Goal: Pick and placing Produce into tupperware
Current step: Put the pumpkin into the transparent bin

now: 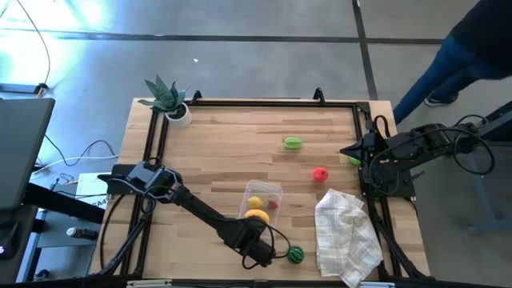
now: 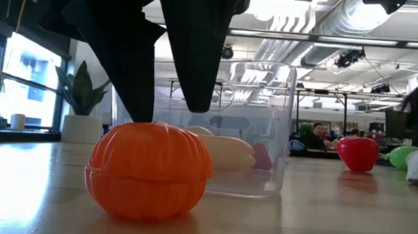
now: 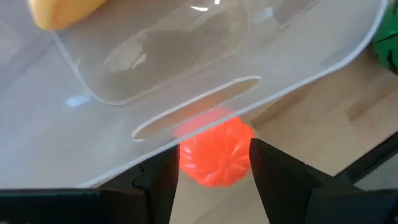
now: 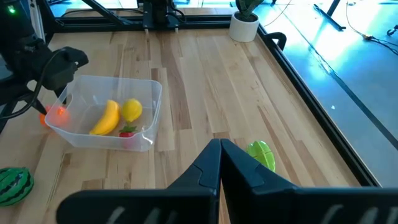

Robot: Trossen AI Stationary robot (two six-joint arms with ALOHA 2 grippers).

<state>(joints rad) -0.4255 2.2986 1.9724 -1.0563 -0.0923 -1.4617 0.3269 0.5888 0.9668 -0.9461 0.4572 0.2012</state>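
Observation:
The clear tupperware [image 1: 266, 198] stands on the table with a yellow banana [image 4: 106, 118], a lemon [image 4: 131, 109] and a small red piece [image 4: 127, 131] inside. The orange [image 3: 214, 155] sits on the table against the tub's near end. My left gripper [image 3: 214, 177] is open and hangs over the orange from above, one finger to each side, with the tips about level with its top [image 2: 151, 128]. My right gripper [image 4: 221, 152] is shut at the table's right edge, beside a green piece [image 4: 262, 155].
A striped watermelon [image 1: 295, 254] lies near the front edge, and a white checked cloth [image 1: 346, 234] lies to its right. A red piece [image 1: 320, 174] and a green piece [image 1: 294, 143] lie on the open wood. A potted plant [image 1: 170, 100] stands at the far left corner. A person stands beyond the far right corner.

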